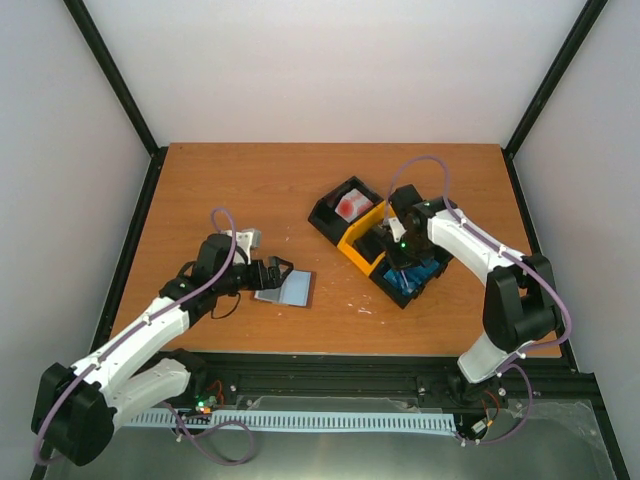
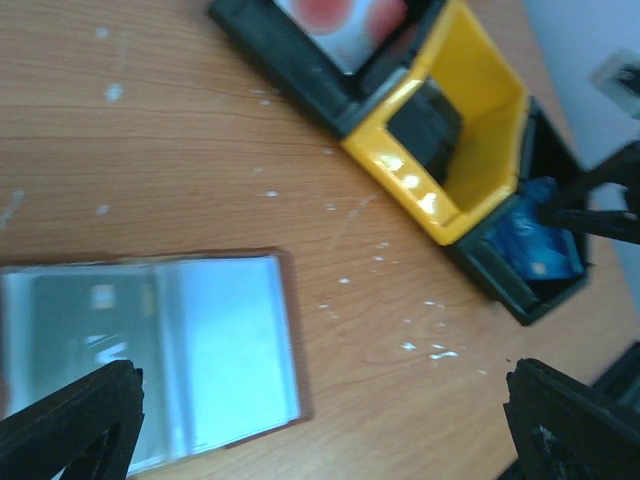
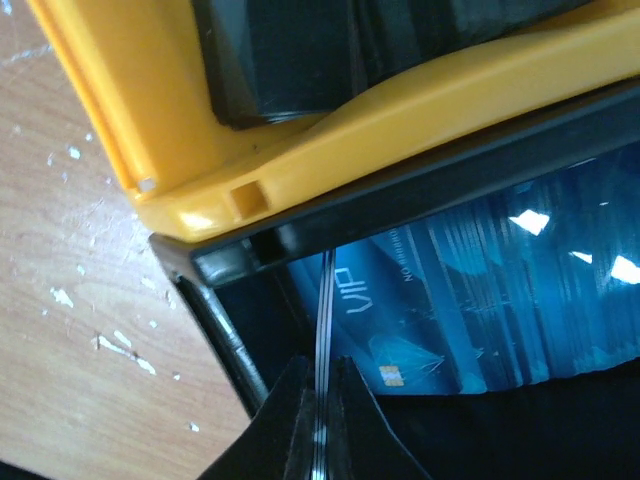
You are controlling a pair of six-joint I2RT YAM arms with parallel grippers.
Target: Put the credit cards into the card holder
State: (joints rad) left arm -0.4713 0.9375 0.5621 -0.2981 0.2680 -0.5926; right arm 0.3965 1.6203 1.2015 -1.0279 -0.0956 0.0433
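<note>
Right pincer (image 3: 320, 400) is clamping a credit card (image 3: 323, 310) edgewise for extraction; left pincer (image 2: 325, 425) is hovering wide-open by the opened card holder (image 2: 230, 340).

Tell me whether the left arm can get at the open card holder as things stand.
Probably yes. The left arm's fingers stand open right at the card holder, which lies spread flat on the wood with nothing between them. The tray stands apart, off to the right.

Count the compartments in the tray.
3: far black one with a red-white item, middle yellow one with a dark block, near black one with blue cards. None seem hidden.
</note>
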